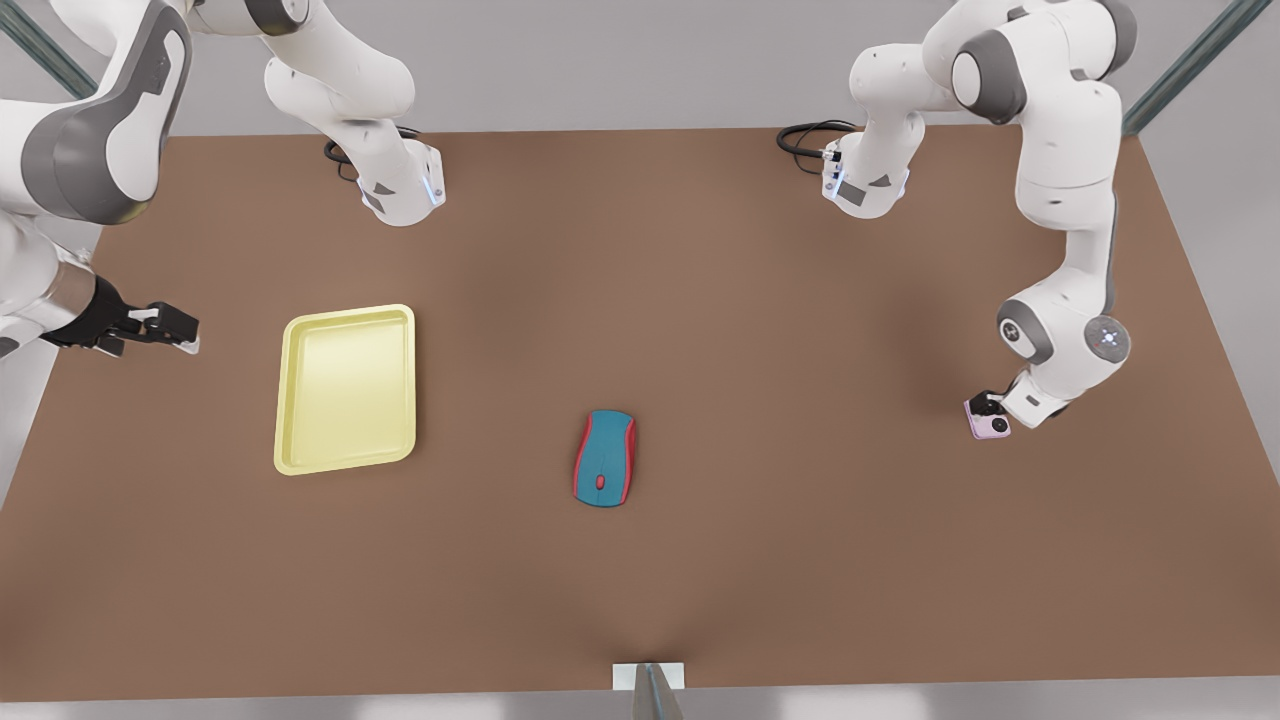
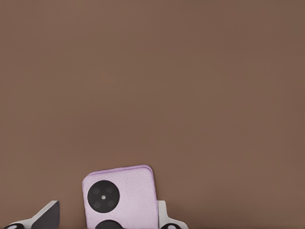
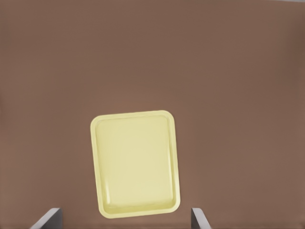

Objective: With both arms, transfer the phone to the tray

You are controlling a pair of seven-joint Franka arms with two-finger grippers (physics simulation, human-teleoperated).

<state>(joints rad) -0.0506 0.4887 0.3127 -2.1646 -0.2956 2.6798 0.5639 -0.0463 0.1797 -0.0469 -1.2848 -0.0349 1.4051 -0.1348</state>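
The pale pink phone (image 1: pixel 992 427) lies flat on the brown table at the front view's right, lenses up. My left gripper (image 1: pixel 988 408) is lowered over it. In the left wrist view the phone (image 2: pixel 121 198) sits between the two fingers of the left gripper (image 2: pixel 107 209), one finger (image 2: pixel 163 214) against its edge and the other a gap away, so the gripper is open. The pale yellow tray (image 1: pixel 346 390) lies at the front view's left. My right gripper (image 1: pixel 185 332) hovers open left of the tray with nothing in it, and its wrist view looks down on the tray (image 3: pixel 136 164).
A teal-and-red computer mouse (image 1: pixel 604 457) lies mid-table between tray and phone. Both arm bases (image 1: pixel 400 190) (image 1: pixel 865 185) stand at the far edge with black cables. A small bracket (image 1: pixel 648 680) sits at the near table edge.
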